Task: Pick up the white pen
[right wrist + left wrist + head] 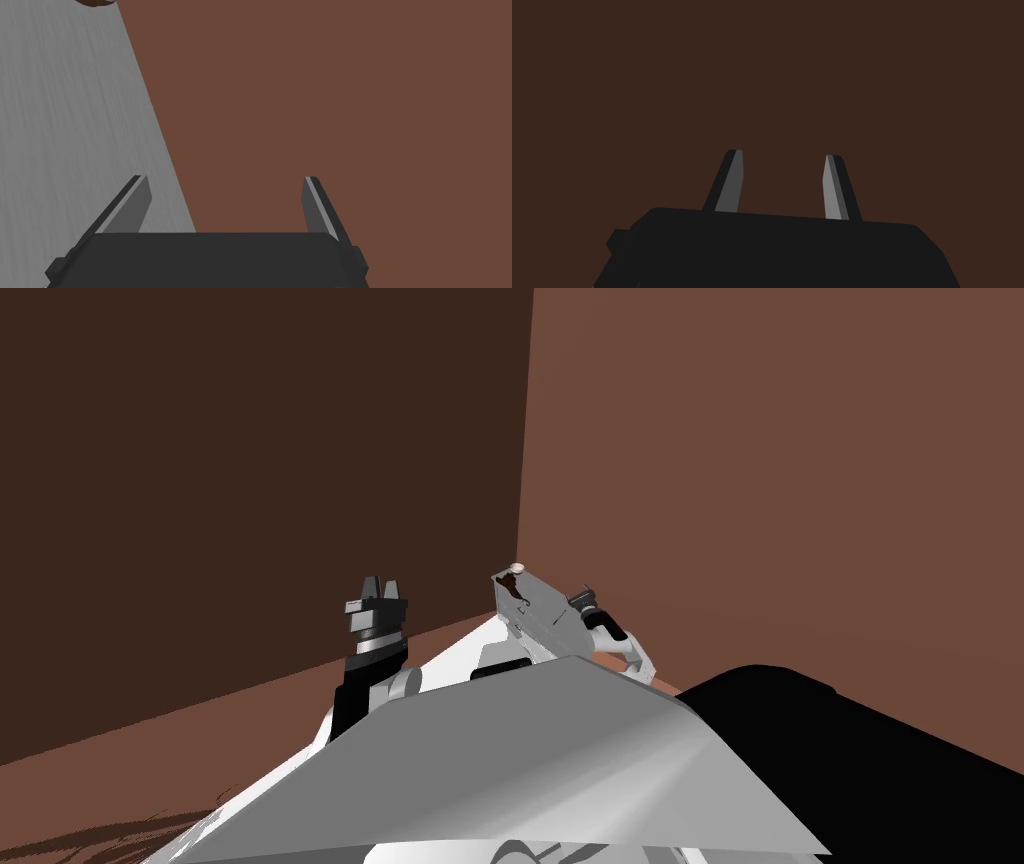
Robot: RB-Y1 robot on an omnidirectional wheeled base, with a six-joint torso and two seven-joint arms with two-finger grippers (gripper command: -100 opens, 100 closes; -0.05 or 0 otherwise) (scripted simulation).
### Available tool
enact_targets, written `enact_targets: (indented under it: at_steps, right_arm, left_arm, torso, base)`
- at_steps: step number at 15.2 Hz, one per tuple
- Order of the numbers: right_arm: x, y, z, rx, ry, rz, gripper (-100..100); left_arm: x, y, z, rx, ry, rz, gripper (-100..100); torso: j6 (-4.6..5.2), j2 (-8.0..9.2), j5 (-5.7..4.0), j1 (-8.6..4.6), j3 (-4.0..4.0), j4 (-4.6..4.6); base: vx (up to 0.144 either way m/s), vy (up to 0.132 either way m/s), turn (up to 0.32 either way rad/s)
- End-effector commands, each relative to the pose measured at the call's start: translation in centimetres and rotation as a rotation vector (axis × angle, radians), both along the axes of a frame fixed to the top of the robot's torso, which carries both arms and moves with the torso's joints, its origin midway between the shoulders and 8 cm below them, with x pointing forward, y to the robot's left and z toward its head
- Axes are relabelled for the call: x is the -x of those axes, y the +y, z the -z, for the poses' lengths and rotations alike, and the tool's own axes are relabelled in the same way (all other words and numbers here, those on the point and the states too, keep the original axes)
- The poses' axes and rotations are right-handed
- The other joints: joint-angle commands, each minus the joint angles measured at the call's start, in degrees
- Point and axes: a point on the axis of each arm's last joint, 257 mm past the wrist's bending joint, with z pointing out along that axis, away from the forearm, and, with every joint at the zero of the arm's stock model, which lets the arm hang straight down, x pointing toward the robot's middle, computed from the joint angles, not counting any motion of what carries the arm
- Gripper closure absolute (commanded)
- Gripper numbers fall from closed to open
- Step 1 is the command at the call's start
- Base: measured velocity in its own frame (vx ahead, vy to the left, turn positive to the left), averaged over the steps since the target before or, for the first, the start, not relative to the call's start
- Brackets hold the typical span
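Nearest, the left pincer is raised, released, blades apart and empty. Just beyond, the right pincer is likewise released, grasping nothing. Farther off, a dark brown wall meets a lighter brown wall above the brown floor. Where the white pen lies I cannot tell, so the task looks barely begun: finding, reaching and gripping all remain.
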Motion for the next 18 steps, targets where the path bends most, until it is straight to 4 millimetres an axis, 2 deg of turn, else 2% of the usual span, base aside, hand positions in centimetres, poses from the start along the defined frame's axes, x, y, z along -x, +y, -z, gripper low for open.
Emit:
enact_targets:
  at_steps: [1, 3, 4, 6, 7, 9, 10, 12, 13, 18]
  right_arm:
    - [0.5, -1.5, 1.7, -0.067, 0.038, 0.042, -100]
    - [0.8, -1.6, 2.5, -0.095, 0.065, 0.054, -100]
    - [1.4, -2.8, 3.8, -0.143, 0.092, 0.090, -100]
    - [1.6, -2.8, 4.4, -0.171, 0.109, 0.102, -100]
    - [2.3, -3.9, 5.8, -0.222, 0.136, 0.142, -100]
    - [2.5, -4.0, 6.3, -0.247, 0.151, 0.154, -100]
    - [3.4, -5.0, 7.7, -0.301, 0.178, 0.197, -100]
    - [3.6, -5.0, 8.2, -0.323, 0.190, 0.208, -100]
    - [4.5, -5.9, 9.4, -0.377, 0.212, 0.252, -100]
    - [6.0, -6.6, 11.6, -0.472, 0.260, 0.323, -100]
  left_arm:
    - [0.0, 0.0, 0.0, 0.000, 0.000, 0.000, 0]
    - [0.0, 0.0, 0.0, 0.000, 0.000, 0.000, 0]
    - [0.0, 0.0, 0.0, 0.000, 0.000, 0.000, 0]
    - [0.0, 0.0, 0.0, 0.000, 0.000, 0.000, 0]
    - [0.0, 0.0, 0.0, 0.000, 0.000, 0.000, 0]
    - [0.0, 0.0, 0.0, 0.000, 0.000, 0.000, 0]
    - [0.0, 0.0, 0.0, 0.000, 0.000, 0.000, 0]
    - [0.0, 0.0, 0.0, 0.000, 0.000, 0.000, 0]
    - [0.0, 0.0, 0.0, 0.000, 0.000, 0.000, 0]
    - [0.0, 0.0, 0.0, 0.000, 0.000, 0.000, 0]
  torso:
    - [0.00, 0.00, 0.00, 0.00, 0.00, 0.00]
    - [0.01, -0.08, 0.00, 0.01, -0.04, -0.01]
    - [0.01, -0.03, -0.01, -0.03, -0.02, -0.01]
    - [0.01, -0.06, 0.00, -0.01, -0.03, -0.01]
    - [0.00, -0.02, -0.01, -0.03, -0.01, -0.01]
    - [0.02, -0.03, 0.00, 0.02, -0.01, -0.01]
    - [0.00, 0.01, 0.00, -0.01, 0.00, 0.00]
    - [0.01, -0.07, 0.00, 0.04, -0.04, -0.01]
    - [0.00, -0.04, 0.00, -0.02, -0.02, -0.01]
    - [0.01, -0.06, -0.01, -0.03, -0.03, -0.01]
  base:
    - [0.099, 0.051, -0.064]
    - [0.090, 0.048, -0.059]
    - [0.089, 0.055, -0.067]
    - [0.087, 0.050, -0.059]
    - [0.087, 0.057, -0.075]
    - [0.079, 0.059, -0.063]
    - [0.092, 0.070, -0.066]
    - [0.093, 0.055, -0.058]
    - [0.096, 0.054, -0.075]
    - [0.084, 0.051, -0.059]
